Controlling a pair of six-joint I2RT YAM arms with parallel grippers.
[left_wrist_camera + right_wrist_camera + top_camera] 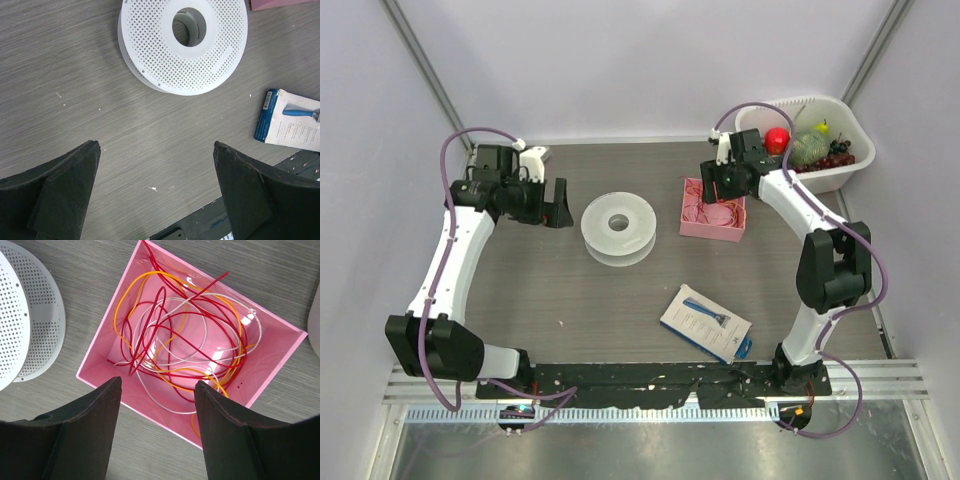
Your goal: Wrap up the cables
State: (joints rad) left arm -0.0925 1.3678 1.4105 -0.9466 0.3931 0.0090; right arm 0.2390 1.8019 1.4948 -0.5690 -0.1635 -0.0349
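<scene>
The cables are thin red, orange and white wires (159, 315) tangled in loose loops inside a pink box (165, 405); the box also shows in the top view (712, 231), right of centre. A white perforated spool (618, 227) lies flat mid-table; it also shows in the left wrist view (184, 42) and at the left edge of the right wrist view (25, 325). My right gripper (157, 382) is open and empty, above the box's near rim (715, 185). My left gripper (155, 145) is open and empty over bare table, left of the spool (557, 203).
A white basket (855, 172) with toy fruit stands at the back right, behind the right arm. A blue razor on a white card (705, 322) lies near the front, also in the left wrist view (295, 125). A black rail (660, 375) runs along the near edge.
</scene>
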